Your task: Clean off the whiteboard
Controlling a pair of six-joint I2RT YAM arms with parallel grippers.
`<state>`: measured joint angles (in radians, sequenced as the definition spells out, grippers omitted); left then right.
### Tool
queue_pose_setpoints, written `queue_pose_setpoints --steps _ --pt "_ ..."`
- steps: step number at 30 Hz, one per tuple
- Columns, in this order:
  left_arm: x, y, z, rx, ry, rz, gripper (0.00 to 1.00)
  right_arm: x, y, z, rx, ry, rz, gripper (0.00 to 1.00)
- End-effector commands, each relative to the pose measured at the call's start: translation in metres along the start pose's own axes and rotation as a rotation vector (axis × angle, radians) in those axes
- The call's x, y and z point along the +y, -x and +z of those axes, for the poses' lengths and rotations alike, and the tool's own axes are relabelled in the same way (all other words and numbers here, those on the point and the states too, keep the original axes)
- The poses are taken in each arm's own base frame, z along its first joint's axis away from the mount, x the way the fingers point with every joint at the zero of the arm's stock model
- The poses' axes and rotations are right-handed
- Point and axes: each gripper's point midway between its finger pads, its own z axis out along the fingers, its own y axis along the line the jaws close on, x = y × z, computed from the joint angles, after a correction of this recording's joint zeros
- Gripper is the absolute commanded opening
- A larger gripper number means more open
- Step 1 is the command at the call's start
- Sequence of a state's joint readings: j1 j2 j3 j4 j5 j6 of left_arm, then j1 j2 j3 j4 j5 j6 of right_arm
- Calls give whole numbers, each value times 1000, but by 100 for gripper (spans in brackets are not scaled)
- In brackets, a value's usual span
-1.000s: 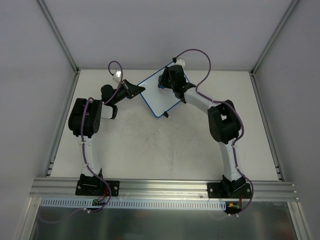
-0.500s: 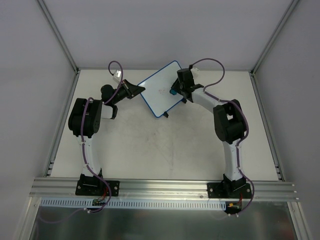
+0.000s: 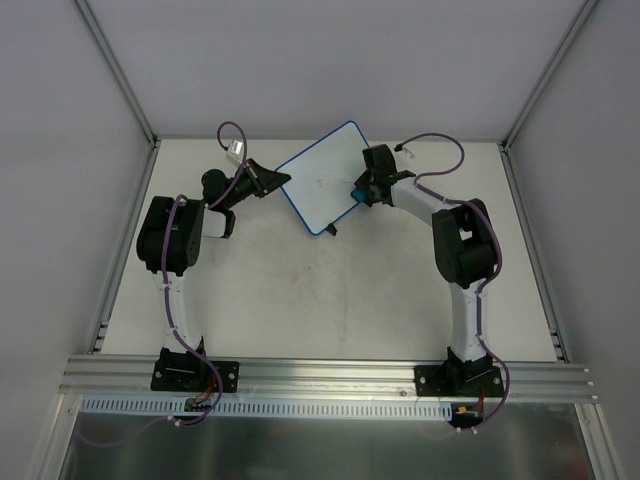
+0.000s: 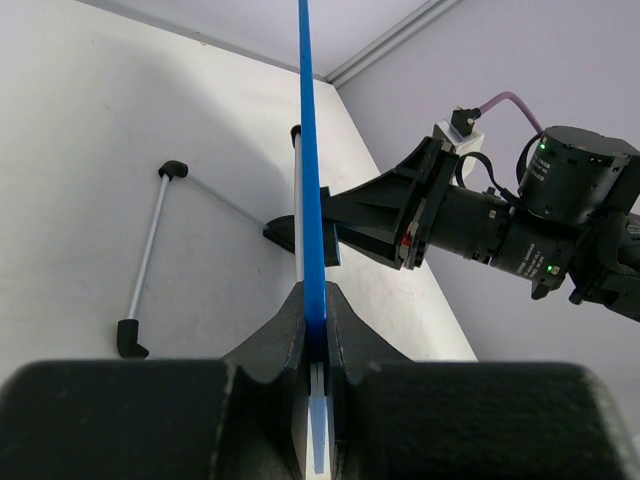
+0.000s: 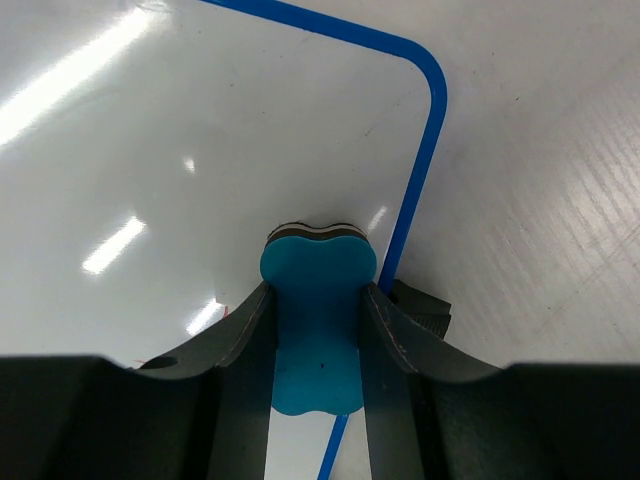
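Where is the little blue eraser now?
The eraser is right of centre in the top view, clamped in the right gripper at the whiteboard's right edge.

White table (image 3: 300,300); whiteboard (image 3: 318,182) apparently standing on it.

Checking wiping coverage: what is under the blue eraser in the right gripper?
The whiteboard, its white surface close to the blue-framed corner. The patch directly beneath the eraser, shut in the right gripper, is covered, so any marks there cannot be seen.

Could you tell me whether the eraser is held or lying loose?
Held: the right tool is shut on the blue eraser, at the edge of the whiteboard.
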<state>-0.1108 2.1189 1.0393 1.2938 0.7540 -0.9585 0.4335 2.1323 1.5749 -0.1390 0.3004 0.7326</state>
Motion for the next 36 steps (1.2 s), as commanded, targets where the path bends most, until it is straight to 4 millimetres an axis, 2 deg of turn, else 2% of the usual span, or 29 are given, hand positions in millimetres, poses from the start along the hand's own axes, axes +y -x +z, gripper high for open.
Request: queue_pose_setpoints --steps 1,6,11,13,21,26,31,36 --pt "-76 16 -3 -63 -302 285 0 -47 -44 7 121 -161 -66 0" --pt "-77 16 -2 -62 -304 285 0 -20 -45 5 113 -100 -138 0" --pt "-77 16 -2 -59 -306 283 0 22 -48 2 69 25 -253 0" --pt "-77 16 -2 -59 -306 285 0 41 -53 -1 65 86 -295 0" --pt "-76 16 -2 -57 -306 283 0 82 -71 -16 76 256 -393 0" --pt "-77 16 -2 -57 -308 283 0 114 -87 -30 97 424 -476 0" --pt "-77 15 -2 -55 -309 284 0 132 -108 -42 169 556 -542 0" --pt "-77 15 -2 -56 -309 285 0 136 -117 -44 202 597 -567 0"
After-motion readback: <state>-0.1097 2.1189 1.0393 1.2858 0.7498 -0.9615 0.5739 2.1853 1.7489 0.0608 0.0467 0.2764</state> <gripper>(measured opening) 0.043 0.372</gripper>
